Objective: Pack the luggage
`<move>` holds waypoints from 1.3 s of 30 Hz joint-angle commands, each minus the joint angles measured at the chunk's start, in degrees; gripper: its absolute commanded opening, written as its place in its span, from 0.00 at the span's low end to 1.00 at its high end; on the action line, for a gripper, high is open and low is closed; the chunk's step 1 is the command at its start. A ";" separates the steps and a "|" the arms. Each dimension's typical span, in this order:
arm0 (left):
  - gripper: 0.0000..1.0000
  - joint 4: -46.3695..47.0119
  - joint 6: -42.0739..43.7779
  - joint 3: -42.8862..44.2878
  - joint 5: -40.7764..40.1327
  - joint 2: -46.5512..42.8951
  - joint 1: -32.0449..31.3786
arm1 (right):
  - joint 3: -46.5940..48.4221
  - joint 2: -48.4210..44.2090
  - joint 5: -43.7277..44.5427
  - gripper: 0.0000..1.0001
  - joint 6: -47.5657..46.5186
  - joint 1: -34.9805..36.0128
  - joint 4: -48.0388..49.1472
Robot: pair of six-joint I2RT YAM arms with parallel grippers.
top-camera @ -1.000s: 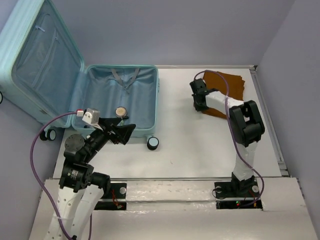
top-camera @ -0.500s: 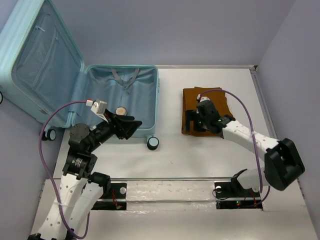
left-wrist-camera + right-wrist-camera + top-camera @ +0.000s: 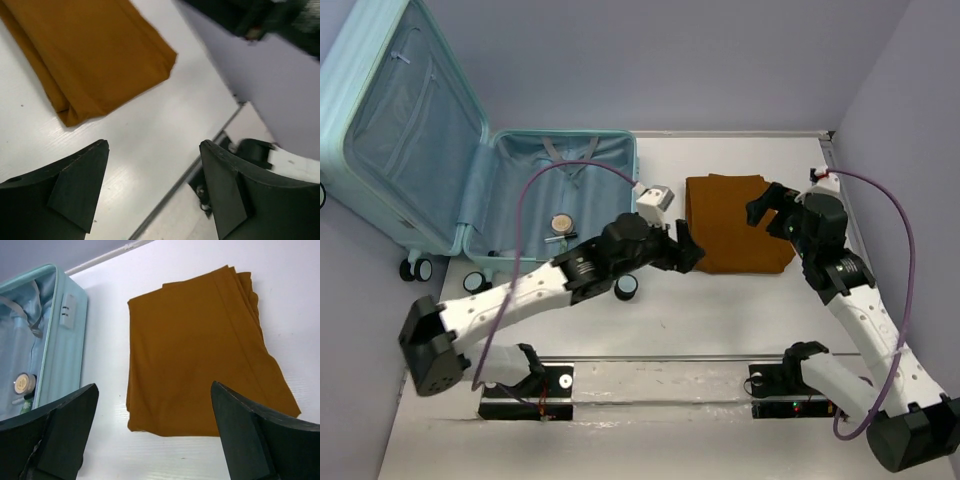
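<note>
my left pincer (image 3: 154, 145) and right pincer (image 3: 154, 386) gape, empty. one folded ochre cloth (image 3: 735, 225) lies beside one open aqua hard-shell suitcase (image 3: 520, 190).

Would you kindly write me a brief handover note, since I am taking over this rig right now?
Left gripper: open, empty, at the left edge of the cloth.
Right gripper: open, empty, over the cloth's right side.
Suitcase: open on the left of the table; a small round tin lies inside.
Folded brown cloth: on the table beside the suitcase, not packed.
Left to do: put the cloth in, close the suitcase.
</note>
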 commanded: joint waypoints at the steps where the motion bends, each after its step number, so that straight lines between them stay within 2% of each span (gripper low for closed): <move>1: 0.91 -1.95 1.25 4.56 -14.07 14.18 -0.71 | -2.21 -6.29 -3.83 1.00 2.62 -3.84 1.15; 5: 0.94 -4.66 1.51 12.19 -17.14 25.78 -0.71 | -3.35 -12.71 -3.04 1.00 3.07 -3.84 0.89; 11: 0.96 -4.59 -0.07 18.10 -17.33 38.27 0.08 | -3.44 -14.39 -5.06 1.00 2.45 -3.84 -0.08; 15: 0.97 -3.45 -0.68 22.31 -11.46 46.00 2.80 | -4.32 -13.69 -7.61 1.00 2.02 -3.84 0.36; 21: 0.96 -0.46 -1.74 24.86 -3.18 51.99 6.85 | -6.95 -13.08 -7.44 1.00 0.96 -3.84 0.80; 25: 0.92 1.03 -2.27 25.66 -0.45 55.33 7.46 | -8.36 -9.83 -6.30 1.00 0.43 -3.84 3.07; 27: 0.85 1.74 -2.79 25.05 1.64 55.60 7.73 | -8.63 -7.81 -5.68 1.00 0.17 -4.36 3.78; 29: 0.65 3.23 -2.88 24.00 2.27 55.43 8.25 | -8.10 -4.73 -4.11 1.00 -0.44 -5.15 4.48; 30: 0.51 4.19 -3.06 22.60 2.88 55.25 8.60 | -7.84 -3.77 -3.23 1.00 -0.71 -6.03 4.92; 32: 0.37 5.34 -3.06 20.05 3.94 54.46 9.57 | -6.70 -0.52 -4.53 1.00 -1.15 -10.41 5.54; 33: 0.26 6.30 -3.06 19.08 4.12 54.02 10.10 | -6.52 0.54 -6.71 1.00 -1.15 -12.34 6.15; 35: 0.16 7.45 -2.62 15.93 4.21 51.75 11.58 | -6.26 4.92 -11.70 1.00 -0.36 -19.00 7.91; 39: 0.07 7.46 0.09 12.05 4.21 49.28 14.05 | -5.03 16.85 -16.73 1.00 -0.79 -26.40 11.07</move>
